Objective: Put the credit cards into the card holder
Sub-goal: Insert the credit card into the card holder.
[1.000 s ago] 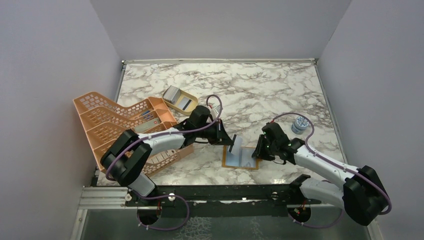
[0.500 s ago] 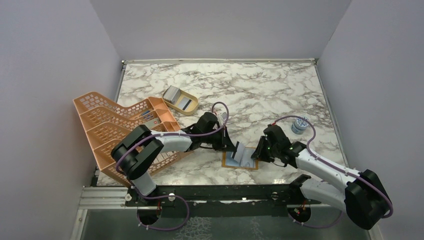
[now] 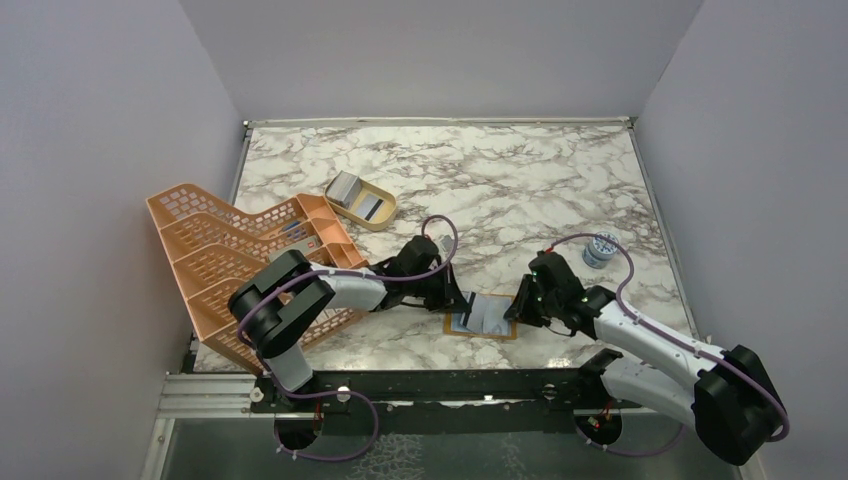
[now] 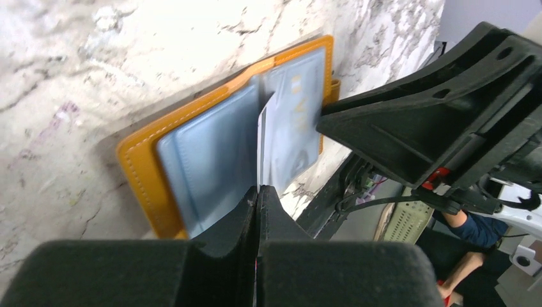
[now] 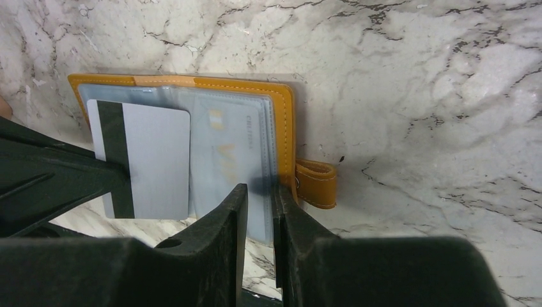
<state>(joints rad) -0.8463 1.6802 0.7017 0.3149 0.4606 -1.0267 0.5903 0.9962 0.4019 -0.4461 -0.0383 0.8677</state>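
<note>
Near the front of the table (image 3: 560, 170), btwn the two arms, the card holder (image 3: 480, 334) lies open & flat, pale blue inside facing up, orange rim all round. Its little snap tab (image 5: 316, 184) sticks out on the side by the right arm.

Left gripper (image 4: 257, 189) is clamped tight on one credit card (image 5: 156, 163). It's a pale grey card w/ a black stripe down one end, and the fingers pinch it at that end. The card lies over the half of the holder nearer the left arm, and its far edge gets to about the middle fold. Can't tell if that edge is inside a pocket or only on top.

Right gripper (image 5: 259, 190) is down on the other half, close to the snap tab. Its jaws are only a bit apart. The tips sit on the clear pocket at the holder's edge, but I can't tell if they pinch it or just press on it. A second card (image 5: 227, 150) w/ gold marks shows through that clear pocket.

Farther back, a tan dish (image 3: 384, 213) has more cards (image 3: 346, 186) in it. A big peach rack (image 3: 230, 250) stands by the left arm. A small round jar (image 3: 599, 247) sits off to the right, well apart from the holder.
</note>
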